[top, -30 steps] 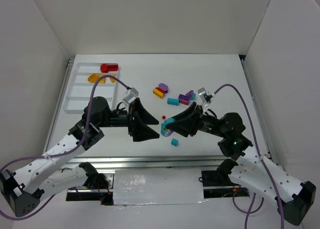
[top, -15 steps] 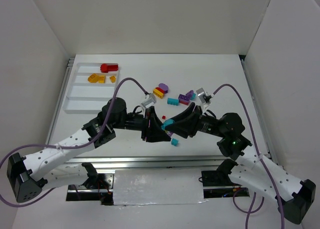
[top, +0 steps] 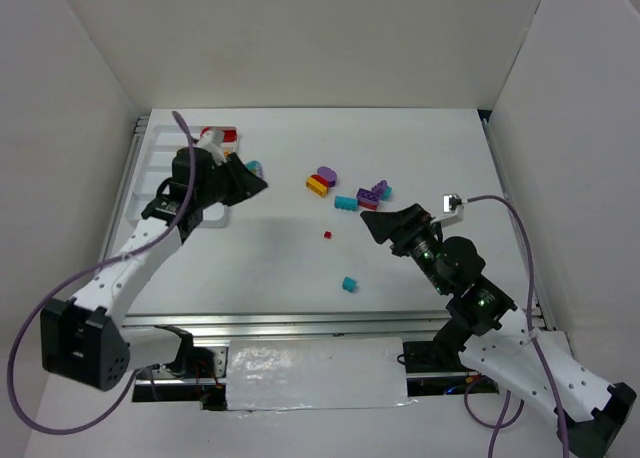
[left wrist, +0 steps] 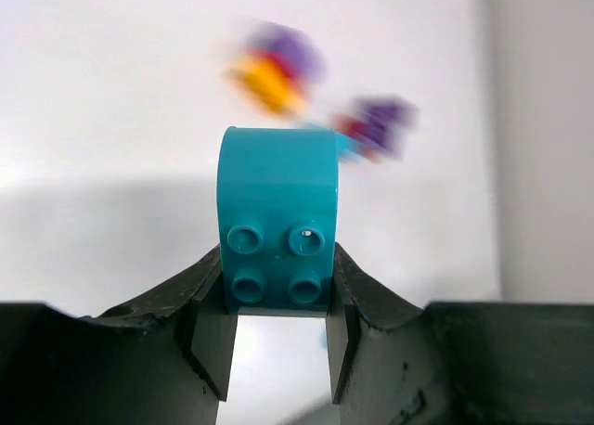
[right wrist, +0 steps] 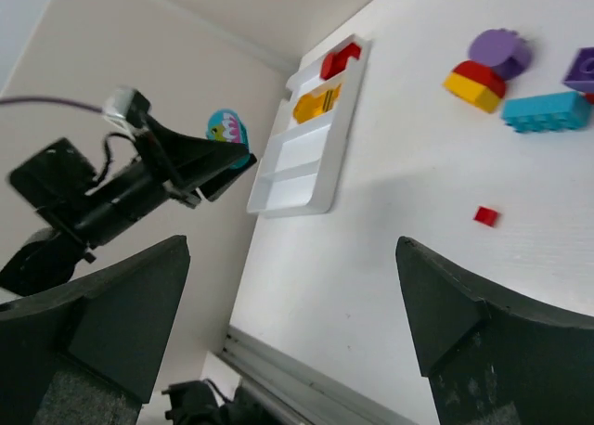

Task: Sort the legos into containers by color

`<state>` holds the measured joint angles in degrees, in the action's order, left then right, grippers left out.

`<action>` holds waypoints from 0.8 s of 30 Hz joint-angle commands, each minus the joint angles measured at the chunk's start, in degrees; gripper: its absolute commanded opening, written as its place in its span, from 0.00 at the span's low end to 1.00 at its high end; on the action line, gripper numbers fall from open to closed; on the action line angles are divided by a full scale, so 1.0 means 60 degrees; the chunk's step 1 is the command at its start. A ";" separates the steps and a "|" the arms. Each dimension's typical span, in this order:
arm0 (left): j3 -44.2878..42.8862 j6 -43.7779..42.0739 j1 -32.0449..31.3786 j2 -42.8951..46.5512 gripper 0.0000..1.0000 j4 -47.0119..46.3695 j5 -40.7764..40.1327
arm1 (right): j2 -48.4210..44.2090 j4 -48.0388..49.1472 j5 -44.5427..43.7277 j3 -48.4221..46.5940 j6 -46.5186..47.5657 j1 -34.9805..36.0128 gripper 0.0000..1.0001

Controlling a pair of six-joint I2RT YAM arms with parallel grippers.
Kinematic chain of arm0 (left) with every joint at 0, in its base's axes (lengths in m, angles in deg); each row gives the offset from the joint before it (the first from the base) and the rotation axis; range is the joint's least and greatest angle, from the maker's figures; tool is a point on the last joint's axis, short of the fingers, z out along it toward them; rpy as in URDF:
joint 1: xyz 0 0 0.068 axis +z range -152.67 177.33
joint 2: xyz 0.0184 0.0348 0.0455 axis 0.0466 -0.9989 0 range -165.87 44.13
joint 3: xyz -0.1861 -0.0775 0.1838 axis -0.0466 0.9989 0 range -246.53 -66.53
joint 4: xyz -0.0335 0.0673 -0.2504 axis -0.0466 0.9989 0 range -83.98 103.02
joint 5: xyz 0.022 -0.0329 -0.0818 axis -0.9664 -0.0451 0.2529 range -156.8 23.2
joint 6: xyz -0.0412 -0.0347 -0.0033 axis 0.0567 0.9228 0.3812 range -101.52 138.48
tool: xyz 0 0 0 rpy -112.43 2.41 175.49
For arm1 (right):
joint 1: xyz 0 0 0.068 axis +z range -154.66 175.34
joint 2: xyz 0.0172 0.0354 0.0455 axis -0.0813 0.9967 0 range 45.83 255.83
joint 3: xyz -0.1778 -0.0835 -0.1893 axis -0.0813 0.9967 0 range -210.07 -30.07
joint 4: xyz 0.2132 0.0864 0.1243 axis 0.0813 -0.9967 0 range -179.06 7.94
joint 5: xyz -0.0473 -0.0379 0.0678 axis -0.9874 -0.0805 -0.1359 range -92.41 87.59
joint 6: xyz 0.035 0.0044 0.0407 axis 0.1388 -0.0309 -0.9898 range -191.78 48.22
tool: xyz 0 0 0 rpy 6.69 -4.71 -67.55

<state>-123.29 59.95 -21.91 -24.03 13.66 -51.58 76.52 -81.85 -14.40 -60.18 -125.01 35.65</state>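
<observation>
A teal lego (left wrist: 278, 216), rounded on top with four studs, is clamped between my left gripper's (left wrist: 278, 290) fingers. From above, that left gripper (top: 248, 176) holds the teal lego (top: 255, 165) just right of the white tray of containers (top: 152, 156). The tray (right wrist: 306, 179) holds a red lego (right wrist: 341, 60) in its far compartment and orange ones (right wrist: 317, 102) in the one beside it. My right gripper (top: 372, 221) stands open and empty near the loose pile. The pile has a teal brick (top: 345, 202), a purple one (top: 326, 174) and a yellow-and-red one (top: 317, 185).
A tiny red piece (top: 326, 235) and a small teal brick (top: 348, 283) lie apart from the pile, nearer the front. More purple bricks (top: 375, 191) sit at the pile's right end. White walls enclose the table on three sides.
The teal lego passed from my right gripper to my left. The left arm swung back left to the tray with it. The right gripper opened wide and pulled back right.
</observation>
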 commanded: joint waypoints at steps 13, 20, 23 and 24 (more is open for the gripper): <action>-0.3065 0.1554 0.4539 -0.5762 0.13 0.0691 -0.1424 | -0.0707 -0.1309 -0.0888 0.0023 0.0112 -0.0083 1.00; -0.3462 0.1511 0.4628 -0.6672 0.21 0.0632 -0.1292 | -0.0605 -0.1075 -0.0844 0.0140 0.0142 -0.0127 1.00; -0.3432 0.1423 0.4643 -0.6497 0.38 0.0602 -0.1394 | -0.0532 -0.1016 -0.0785 0.0169 0.0156 -0.0142 1.00; -0.3360 0.1437 0.4629 -0.6424 0.46 0.0558 -0.1424 | -0.0502 -0.1016 -0.0785 0.0184 0.0171 -0.0142 1.00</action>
<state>-142.30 68.33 6.04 -64.64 18.46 -60.34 72.92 -89.55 -19.28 -57.43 -124.83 35.19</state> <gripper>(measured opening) 0.481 0.994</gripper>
